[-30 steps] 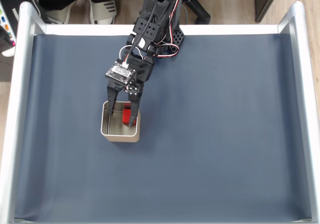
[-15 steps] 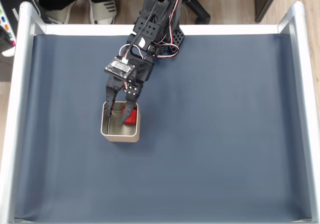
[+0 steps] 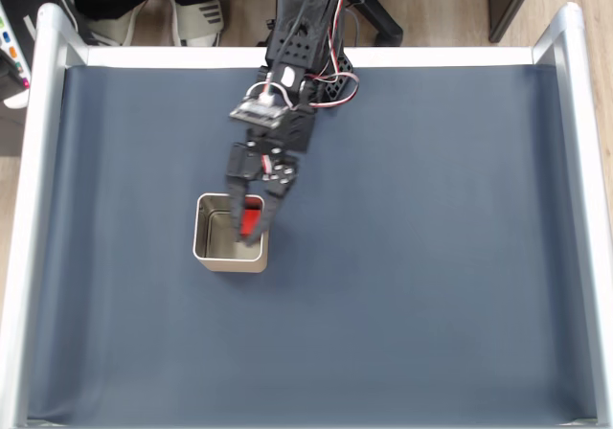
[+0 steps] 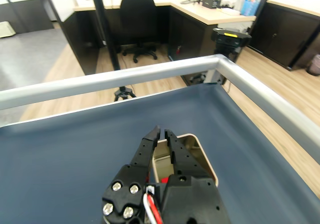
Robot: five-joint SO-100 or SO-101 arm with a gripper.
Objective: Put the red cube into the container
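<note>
In the fixed view the container [image 3: 230, 233], a square silver tin with rounded corners and no lid, sits on the dark blue mat of the desk [image 3: 431, 257], toward that picture's left of centre and well apart from the silver frame rails [image 3: 29, 209] that border the mat. Its sides run roughly parallel to those rails, so it has no marked long axis, and its open mouth faces straight up at the camera. The red cube [image 3: 250, 220] lies inside the container, against the wall on the picture's right and nearer the far corner; only a narrow red patch shows, since the black fingers cross over it, so which way its faces turn cannot be told. The arm [image 3: 297, 56] reaches in from the far edge of the desk toward the container, with red and white wires looping along it. The pincer [image 3: 251, 230] hangs over the right part of the container's mouth, pointing down and toward the near edge. In the wrist view the pincer [image 4: 162, 132] is seen from behind, its 2 black fingers drawn nearly together with only a thin slit between the tips, clenched on nothing, and the tips stand just over the container [image 4: 200, 156], whose pale rim shows beside and beyond them. A sliver of the red cube [image 4: 156, 178] shows low between the finger bases. Past the desk rail [image 4: 125, 76] in that view stands a black office chair [image 4: 136, 19] on a wooden floor.
</note>
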